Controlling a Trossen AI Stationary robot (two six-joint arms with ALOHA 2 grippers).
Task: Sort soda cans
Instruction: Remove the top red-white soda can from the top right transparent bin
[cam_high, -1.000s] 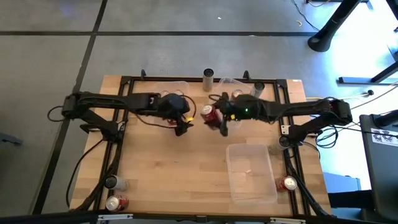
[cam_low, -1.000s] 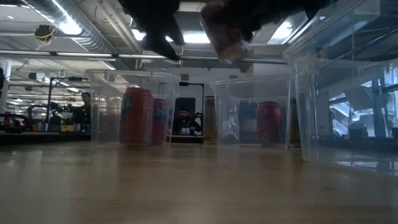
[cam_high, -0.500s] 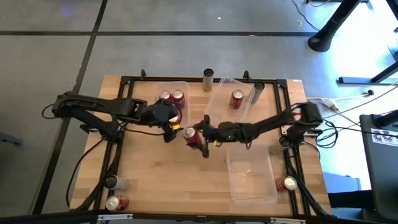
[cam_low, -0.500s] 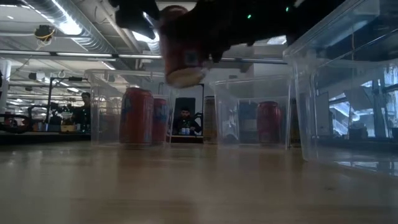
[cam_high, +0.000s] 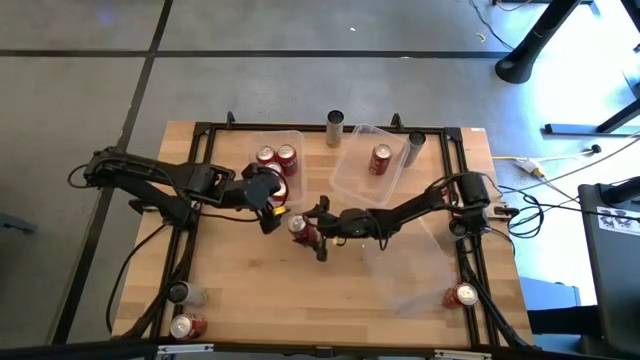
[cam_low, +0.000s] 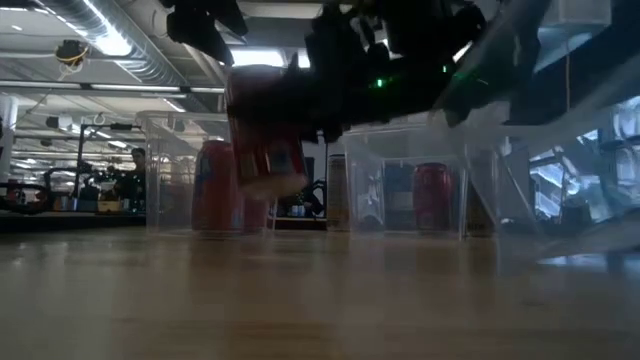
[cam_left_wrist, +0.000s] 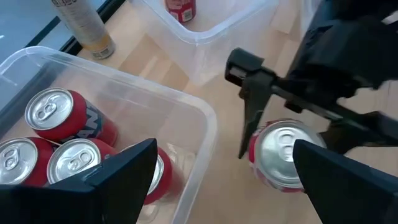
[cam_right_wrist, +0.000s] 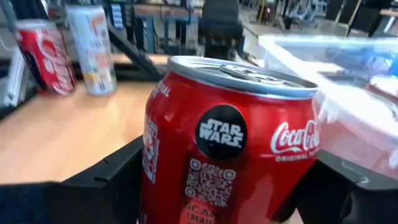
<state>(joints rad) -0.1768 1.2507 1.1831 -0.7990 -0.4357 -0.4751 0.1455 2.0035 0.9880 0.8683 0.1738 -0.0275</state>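
1. The right gripper (cam_high: 311, 232) is stretched out over the middle of the table (cam_high: 250, 290), its jaws set around a red soda can (cam_high: 298, 227) and closed on the can's sides; the right wrist view shows that can (cam_right_wrist: 230, 149) upright between the two dark fingers
2. In the low view the held can (cam_low: 265, 130) hangs clear of the table top, tilted a little
3. The left gripper (cam_high: 268, 205) sits just to the left of the held can and slightly farther back, at the near right corner of the left bin (cam_high: 297, 138); its jaws stand wide apart and hold nothing
4. From the left wrist view the left bin (cam_left_wrist: 186, 112) holds four red cans (cam_left_wrist: 59, 118) standing together, and the held can (cam_left_wrist: 283, 155) is outside the bin, just beside its wall
5. The far bin on the right (cam_high: 352, 180) holds one red can (cam_high: 380, 159)
6. Two cans stand outside the bins along the far edge: one (cam_high: 335, 127) between the two bins and one (cam_high: 415, 147) to the right of the right bin
7. Two more cans (cam_high: 183, 311) stand at the near left corner of the table, and one red can (cam_high: 464, 295) at the near right corner
8. A third clear bin (cam_high: 425, 285) lies near the right side, blurred
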